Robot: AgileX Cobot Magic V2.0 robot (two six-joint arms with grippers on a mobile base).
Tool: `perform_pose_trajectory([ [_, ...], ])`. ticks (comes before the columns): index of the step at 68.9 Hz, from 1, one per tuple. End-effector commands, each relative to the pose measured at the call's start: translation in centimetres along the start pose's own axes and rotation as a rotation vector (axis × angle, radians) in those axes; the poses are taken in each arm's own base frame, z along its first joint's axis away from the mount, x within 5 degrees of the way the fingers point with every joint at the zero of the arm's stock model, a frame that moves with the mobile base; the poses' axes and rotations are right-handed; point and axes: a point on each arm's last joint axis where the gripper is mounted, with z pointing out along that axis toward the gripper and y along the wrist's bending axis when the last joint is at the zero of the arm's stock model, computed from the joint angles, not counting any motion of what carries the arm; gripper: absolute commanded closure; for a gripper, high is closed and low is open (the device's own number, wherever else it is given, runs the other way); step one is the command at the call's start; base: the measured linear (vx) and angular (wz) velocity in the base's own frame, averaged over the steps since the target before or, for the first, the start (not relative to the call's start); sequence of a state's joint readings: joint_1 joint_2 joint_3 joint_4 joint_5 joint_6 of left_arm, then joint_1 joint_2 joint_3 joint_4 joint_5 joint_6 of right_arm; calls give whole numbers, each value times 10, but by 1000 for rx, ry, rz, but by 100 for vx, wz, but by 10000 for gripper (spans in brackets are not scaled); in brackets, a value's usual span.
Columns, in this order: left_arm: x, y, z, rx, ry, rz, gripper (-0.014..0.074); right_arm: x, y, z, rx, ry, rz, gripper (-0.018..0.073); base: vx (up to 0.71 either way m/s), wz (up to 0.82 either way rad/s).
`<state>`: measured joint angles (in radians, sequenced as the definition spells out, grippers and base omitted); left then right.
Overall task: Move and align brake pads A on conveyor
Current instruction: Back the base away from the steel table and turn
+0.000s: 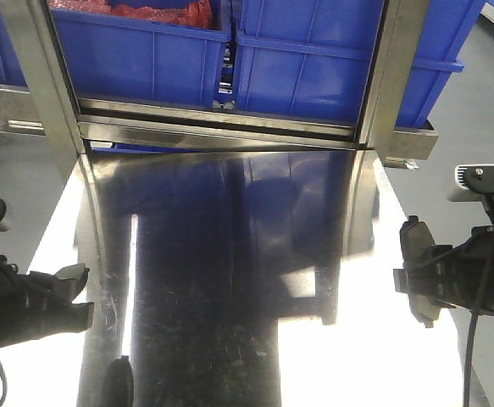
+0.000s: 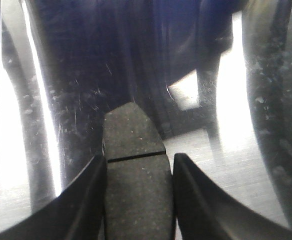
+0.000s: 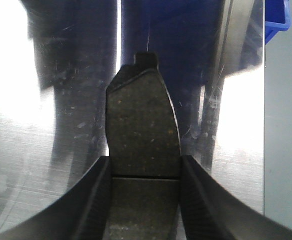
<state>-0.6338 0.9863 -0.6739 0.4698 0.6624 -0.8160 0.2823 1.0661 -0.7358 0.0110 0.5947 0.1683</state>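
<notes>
the left claw [image 2: 138, 160] was clenched on a first brake pad [image 2: 134, 135], its two black fingers [image 2: 85, 195] pressing the pad's long sides right at the groove that ran across its middle. the pad's rounded end stuck out forward past the fingertips, over the shiny steel bench [image 2: 246, 165]. the right claw [image 3: 144, 161] was grasping a second brake pad [image 3: 143, 120] in the same way, gripped at its sides beside the groove, and the free end, with a small square tab at its tip, pointed ahead over the bench. in the front-facing view the right claw sat at the right edge of the bench with its pad held on edge, face turned toward the bench's middle. the left claw hung at the lower left, near the left edge and well apart from the right one. from that angle its pad was hard to pick out, perhaps the dark tip at its front. at the far end stood two blue bins [image 1: 331, 68] side by side behind a steel frame [image 1: 35, 76], the left bin holding something red [image 1: 158, 10].
</notes>
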Motion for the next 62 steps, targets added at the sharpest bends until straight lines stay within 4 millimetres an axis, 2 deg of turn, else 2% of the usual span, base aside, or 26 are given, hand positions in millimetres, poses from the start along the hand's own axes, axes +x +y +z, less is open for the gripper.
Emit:
perform_pose_trajectory([
  [1,-11,-4,-8,45,-80,11,524,-14,2,-10,-16,-112,-5,500,0,0],
  [62,-11,-4,-8,45,-80,11,524,-14,2,-10,-16,-112,-5,500,-2,8],
])
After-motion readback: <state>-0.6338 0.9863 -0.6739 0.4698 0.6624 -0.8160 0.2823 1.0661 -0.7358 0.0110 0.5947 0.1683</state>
